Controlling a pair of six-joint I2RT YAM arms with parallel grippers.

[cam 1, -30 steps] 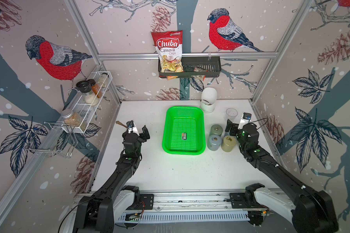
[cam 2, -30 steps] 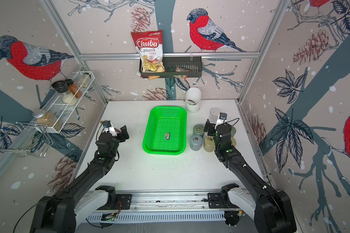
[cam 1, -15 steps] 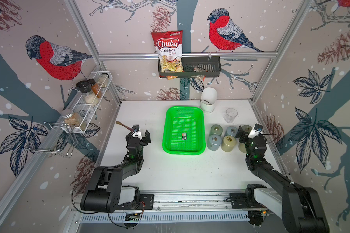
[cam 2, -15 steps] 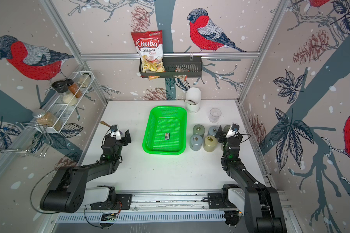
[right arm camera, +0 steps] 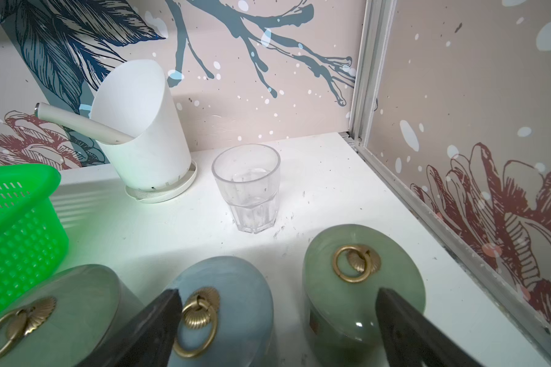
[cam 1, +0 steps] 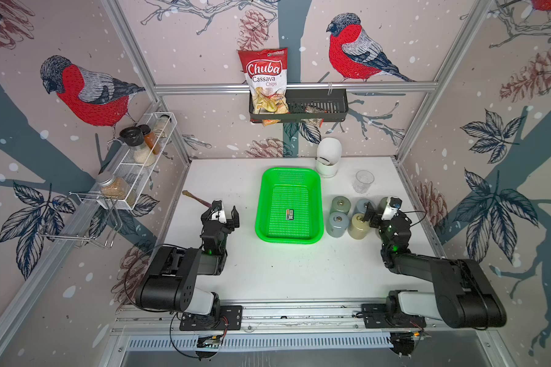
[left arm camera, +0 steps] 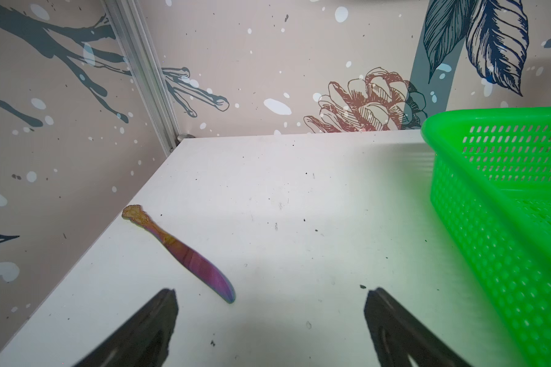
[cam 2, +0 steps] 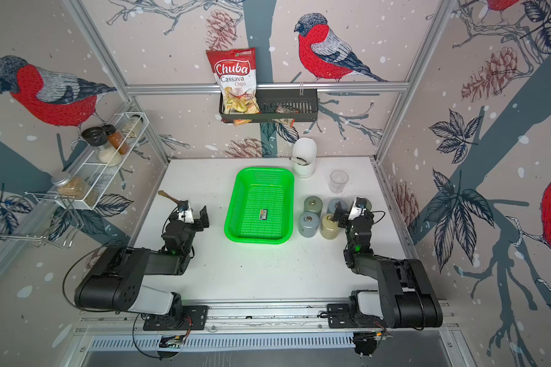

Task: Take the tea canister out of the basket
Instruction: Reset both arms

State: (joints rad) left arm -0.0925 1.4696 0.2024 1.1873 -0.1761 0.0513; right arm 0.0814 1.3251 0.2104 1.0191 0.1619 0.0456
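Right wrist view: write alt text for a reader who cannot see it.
The right gripper, open and empty, is close to a pale green canister, a blue-grey canister and a jade-green canister, all with brass ring pulls. Beyond stand a clear glass and a white utensil holder, near the green basket.

A lab cell dressed as a kitchen is shown: a table (cam 1: 283, 273) is enclosed by aluminium framing (cam 1: 379, 85), wallpapered panels (cam 1: 204, 35) and a spice shelf (cam 1: 142, 165).

Legible markings, checked in both top views: I read "Chuba Cassava Chips" on the red chip bag (cam 1: 265, 79) (cam 2: 235, 79) standing in the black wall rack (cam 1: 318, 105). The small sticker (cam 1: 289, 214) inside the green basket (cam 1: 287, 238) has print too fine to read.
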